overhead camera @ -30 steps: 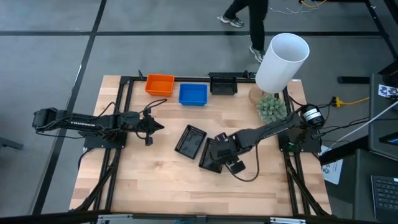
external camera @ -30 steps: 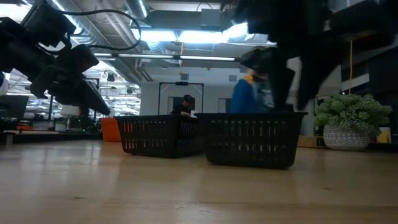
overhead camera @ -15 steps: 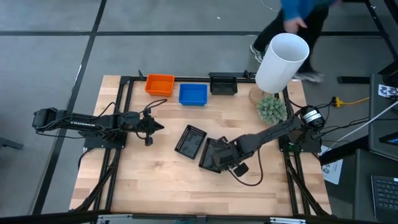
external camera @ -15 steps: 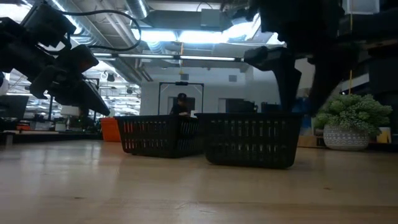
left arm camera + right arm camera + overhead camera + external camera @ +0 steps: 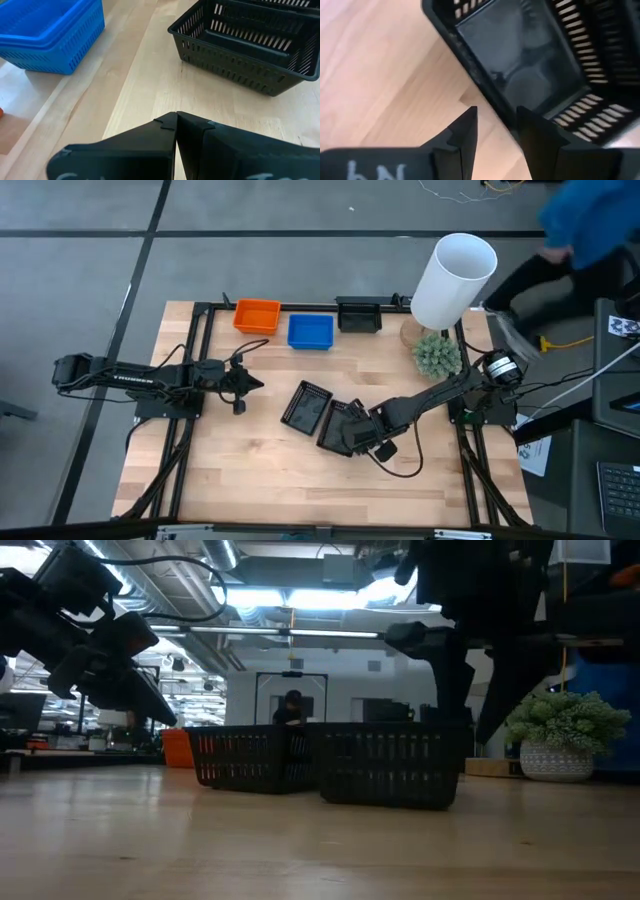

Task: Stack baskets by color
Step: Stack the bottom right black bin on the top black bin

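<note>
Two black baskets sit flat on the table's middle: one (image 5: 307, 405) to the left, one (image 5: 336, 427) right beside it. At the far edge rest an orange basket (image 5: 257, 315), a blue basket (image 5: 310, 331) and a third black basket (image 5: 359, 314). My right gripper (image 5: 366, 432) points steeply down at the right-hand middle basket (image 5: 520, 55), open, its fingers astride one wall. My left gripper (image 5: 247, 383) hovers shut at the table's left with nothing in it, and its wrist view shows the blue basket (image 5: 50, 35) and a black one (image 5: 250, 45) ahead. My right gripper straddles the black basket's right-hand wall (image 5: 487, 102) close to a corner, one finger (image 5: 540, 137) inside the basket and one finger (image 5: 462, 132) outside over the wood. It comes from above, pointing steeply down. The basket rests flat on the table. Whether both pads press on the wall I cannot tell.
A tall white cylinder (image 5: 455, 278) and a small green plant (image 5: 437, 354) stand at the far right corner. A person in blue (image 5: 590, 225) moves beyond the far right edge. Bare wood lies along the near edge (image 5: 300, 490).
My right gripper has sunk a little and rolled about its own axis. The black basket under it has slid and turned slightly toward the other middle black basket. The person behind the table has walked off to the right.
</note>
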